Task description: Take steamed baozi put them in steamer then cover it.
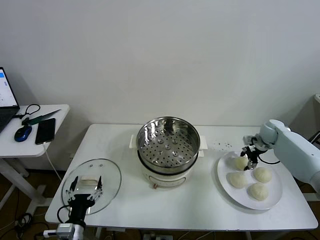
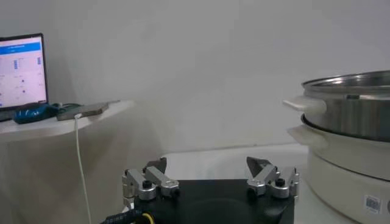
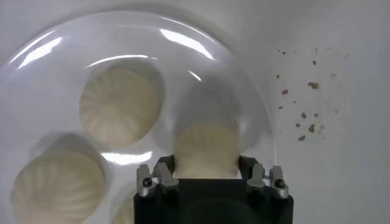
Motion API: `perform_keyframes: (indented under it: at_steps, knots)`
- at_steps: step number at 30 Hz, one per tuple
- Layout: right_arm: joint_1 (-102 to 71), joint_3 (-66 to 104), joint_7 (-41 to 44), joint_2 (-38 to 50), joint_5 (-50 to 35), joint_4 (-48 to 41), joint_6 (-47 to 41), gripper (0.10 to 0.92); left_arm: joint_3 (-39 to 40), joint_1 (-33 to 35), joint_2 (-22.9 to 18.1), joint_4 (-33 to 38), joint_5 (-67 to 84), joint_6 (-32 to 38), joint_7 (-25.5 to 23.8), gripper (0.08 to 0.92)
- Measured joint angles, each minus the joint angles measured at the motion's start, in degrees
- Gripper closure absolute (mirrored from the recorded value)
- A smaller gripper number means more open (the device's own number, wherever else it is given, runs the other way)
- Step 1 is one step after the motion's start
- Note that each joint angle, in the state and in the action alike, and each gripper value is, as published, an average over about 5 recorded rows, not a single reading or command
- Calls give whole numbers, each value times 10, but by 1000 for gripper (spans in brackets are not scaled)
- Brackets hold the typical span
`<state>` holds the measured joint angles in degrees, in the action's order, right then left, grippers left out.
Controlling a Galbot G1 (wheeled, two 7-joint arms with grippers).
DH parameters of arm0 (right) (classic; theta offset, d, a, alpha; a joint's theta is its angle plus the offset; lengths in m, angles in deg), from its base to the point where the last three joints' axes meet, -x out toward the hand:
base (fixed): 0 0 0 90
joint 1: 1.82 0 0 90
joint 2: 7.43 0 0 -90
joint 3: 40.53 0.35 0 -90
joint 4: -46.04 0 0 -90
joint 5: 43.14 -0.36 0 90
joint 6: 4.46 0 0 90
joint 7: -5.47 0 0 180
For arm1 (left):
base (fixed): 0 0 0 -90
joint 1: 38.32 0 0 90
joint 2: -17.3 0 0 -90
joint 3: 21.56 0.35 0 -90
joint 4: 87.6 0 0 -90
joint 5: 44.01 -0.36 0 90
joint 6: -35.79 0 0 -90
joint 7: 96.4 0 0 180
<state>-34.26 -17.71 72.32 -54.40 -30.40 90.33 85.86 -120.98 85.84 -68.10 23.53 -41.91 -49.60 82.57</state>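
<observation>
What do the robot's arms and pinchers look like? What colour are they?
The right arm is smooth, rounded and white, with a rounded joint near the wrist and a thin black cable hanging beside it. The right gripper has a black body and silver metal jaws with little black screws. The left gripper looks the same: black body, silver jaws, and a black cable with a yellow band running from it.

No legible text; laptop screen [image 2: 22, 72] and steamer [image 2: 350, 146] sticker too small to read.
</observation>
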Motion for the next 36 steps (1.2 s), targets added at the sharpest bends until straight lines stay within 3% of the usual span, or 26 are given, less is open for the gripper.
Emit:
perform_keyframes:
  at_steps: [20, 36]
  knots:
    - [230, -190, 41, -15, -80, 96, 115, 372, 5, 12, 2, 9, -2, -2, 0, 177]
    - [348, -238, 33, -150, 27, 171, 295, 372, 6, 23, 2, 12, -4, 0, 1, 177]
